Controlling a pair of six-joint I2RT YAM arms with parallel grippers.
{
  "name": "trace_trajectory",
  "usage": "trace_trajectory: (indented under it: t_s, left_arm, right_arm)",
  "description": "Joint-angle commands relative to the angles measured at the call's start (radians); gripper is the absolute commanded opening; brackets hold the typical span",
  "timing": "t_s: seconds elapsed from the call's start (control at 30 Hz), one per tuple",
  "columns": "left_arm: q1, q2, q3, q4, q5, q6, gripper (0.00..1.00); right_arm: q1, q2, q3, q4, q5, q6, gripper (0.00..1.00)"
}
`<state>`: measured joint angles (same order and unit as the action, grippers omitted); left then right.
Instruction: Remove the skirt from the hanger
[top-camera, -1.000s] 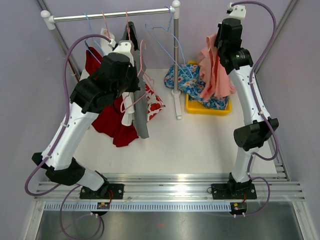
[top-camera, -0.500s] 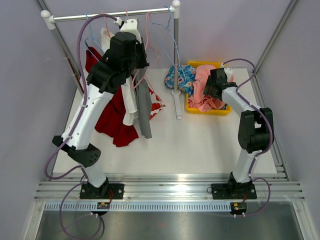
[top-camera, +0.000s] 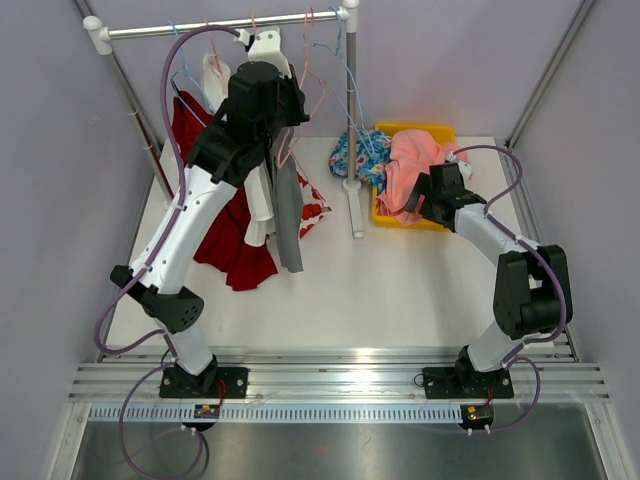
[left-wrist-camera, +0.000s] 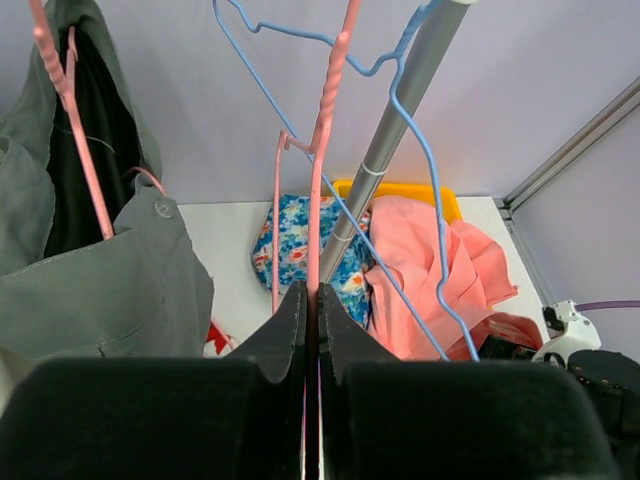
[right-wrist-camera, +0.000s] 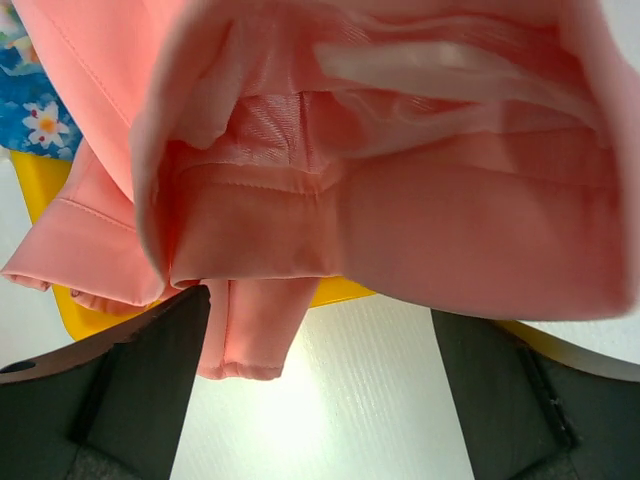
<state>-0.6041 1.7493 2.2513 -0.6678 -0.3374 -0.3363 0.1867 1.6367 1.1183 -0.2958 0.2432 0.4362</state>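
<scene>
The pink skirt (top-camera: 405, 160) lies bunched in the yellow bin (top-camera: 425, 127), off any hanger. My right gripper (top-camera: 420, 198) sits low at the bin's near edge, open. In the right wrist view the skirt (right-wrist-camera: 400, 200) hangs over the gap between my wide-apart fingers (right-wrist-camera: 150, 370), which grip nothing. My left gripper (top-camera: 297, 105) is high by the rail (top-camera: 220, 27), shut on the bare pink hanger (top-camera: 308, 60). In the left wrist view the jaws pinch the pink hanger (left-wrist-camera: 320, 150) wire, whose hook reaches up to the rail.
A red dress (top-camera: 225, 240), a white top and a grey garment (top-camera: 288, 215) hang from the rail at left. Blue hangers (left-wrist-camera: 420, 200) hang by the rack's upright post (top-camera: 351, 110). A floral cloth (top-camera: 350, 155) spills from the bin's left side.
My right arm came down from high with the skirt to the bin and opened, letting the skirt go. My left arm lifted the pink hanger up to the rail.
</scene>
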Motion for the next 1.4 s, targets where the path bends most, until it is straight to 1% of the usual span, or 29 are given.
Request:
trace_trajectory:
  t_s: [0.0,0.17,0.33,0.47,0.6,0.67,0.83,0.93,0.97,1.0,1.1,1.23,1.37]
  left_arm:
    - [-0.002,-0.044,0.010,0.154,-0.029,-0.001,0.00]
    - [-0.002,-0.019,0.028,0.197,-0.045,0.010,0.00]
    - [0.000,0.064,0.106,0.211,-0.058,0.028,0.00]
    - [0.004,0.124,0.146,0.197,-0.038,0.014,0.00]
    - [0.004,0.108,0.081,0.189,-0.002,-0.023,0.00]
    - [0.003,0.076,0.018,0.189,0.006,-0.029,0.02]
    - [0.004,0.012,-0.048,0.151,0.008,-0.030,0.10]
    - [0.003,-0.045,-0.085,0.135,0.009,-0.015,0.25]
    - [0.003,-0.059,-0.110,0.132,0.005,-0.010,0.42]
    - [0.003,-0.077,-0.122,0.131,0.000,0.002,0.52]
    - [0.003,-0.137,-0.159,0.119,-0.037,0.029,0.73]
    - [0.009,-0.186,-0.159,0.093,-0.086,0.062,0.80]
    - [0.032,-0.186,-0.110,0.024,-0.129,0.063,0.81]
  right_arm:
    - [-0.001,-0.043,0.003,0.053,-0.031,0.012,1.00]
    - [-0.001,-0.057,0.003,0.057,-0.050,0.015,0.99]
    - [-0.001,-0.058,-0.014,0.058,-0.059,0.010,0.99]
    - [-0.001,-0.067,-0.026,0.061,-0.059,0.012,1.00]
    - [-0.001,-0.077,-0.038,0.058,-0.064,0.013,1.00]
    - [-0.001,-0.080,-0.040,0.060,-0.068,0.015,0.99]
    - [-0.001,-0.092,-0.048,0.043,-0.088,0.024,1.00]
    - [0.000,-0.120,-0.064,0.031,-0.091,0.029,0.99]
    - [0.000,-0.141,-0.071,0.027,-0.091,0.030,0.99]
    - [0.000,-0.150,-0.084,0.026,-0.091,0.029,0.99]
    - [0.000,-0.204,-0.110,0.009,-0.091,0.029,1.00]
    - [0.000,-0.271,-0.147,-0.009,-0.093,0.029,0.99]
    - [0.000,-0.330,-0.179,-0.023,-0.097,0.030,0.99]
